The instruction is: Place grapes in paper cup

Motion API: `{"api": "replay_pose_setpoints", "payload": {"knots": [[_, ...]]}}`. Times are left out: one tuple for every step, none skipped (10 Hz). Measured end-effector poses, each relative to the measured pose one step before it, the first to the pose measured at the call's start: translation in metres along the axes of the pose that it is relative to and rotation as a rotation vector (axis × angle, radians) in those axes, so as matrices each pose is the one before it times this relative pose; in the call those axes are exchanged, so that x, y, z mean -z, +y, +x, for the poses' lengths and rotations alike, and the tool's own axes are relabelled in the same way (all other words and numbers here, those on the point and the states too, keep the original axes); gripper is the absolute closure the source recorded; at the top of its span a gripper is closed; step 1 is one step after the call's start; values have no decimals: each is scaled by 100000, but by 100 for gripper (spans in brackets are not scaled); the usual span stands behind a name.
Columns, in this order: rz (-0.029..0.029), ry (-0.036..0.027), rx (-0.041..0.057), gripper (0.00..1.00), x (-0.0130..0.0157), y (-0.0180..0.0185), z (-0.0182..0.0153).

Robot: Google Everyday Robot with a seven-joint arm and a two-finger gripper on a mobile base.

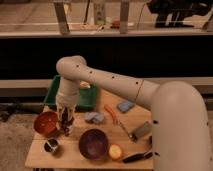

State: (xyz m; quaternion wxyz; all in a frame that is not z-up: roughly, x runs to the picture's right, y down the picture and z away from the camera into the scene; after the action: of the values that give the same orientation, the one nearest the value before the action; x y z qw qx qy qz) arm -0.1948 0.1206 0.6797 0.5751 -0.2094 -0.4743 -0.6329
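Observation:
My gripper [65, 118] hangs down from the white arm at the left of the wooden table [75, 159]. It is shut on the grapes [64, 121], a dark maroon bunch dangling between the fingers. The bunch hangs right over the paper cup [70, 130], a short pale cup just right of the red-orange bowl. The gripper and grapes hide most of the cup. I cannot tell whether the grapes touch the inside of the cup.
A red-orange bowl [45, 123] sits left of the gripper and a small dark cup [51, 146] in front of it. A purple bowl [93, 144], a yellow-red apple [115, 151], blue cloths [125, 106], an orange tool [111, 113] and a green tray [84, 98] lie around.

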Motion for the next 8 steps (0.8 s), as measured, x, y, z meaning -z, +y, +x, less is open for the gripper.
{"api": "replay_pose_setpoints", "payload": {"knots": [[99,-416,-255,100,-185,107,184],[-43,-784,-262,100,-194,131,174],[111,-1001,-299,100,-215,71,214],[144,-887,-305,100,-151,74,179],[63,-1003,-251,100,-121,31,172],[-83,-770,-142,95,-121,0,110],[-15,-379,-157,87,-40,-21,73],[-50,-482,-312,76,-62,-14,114]]}}
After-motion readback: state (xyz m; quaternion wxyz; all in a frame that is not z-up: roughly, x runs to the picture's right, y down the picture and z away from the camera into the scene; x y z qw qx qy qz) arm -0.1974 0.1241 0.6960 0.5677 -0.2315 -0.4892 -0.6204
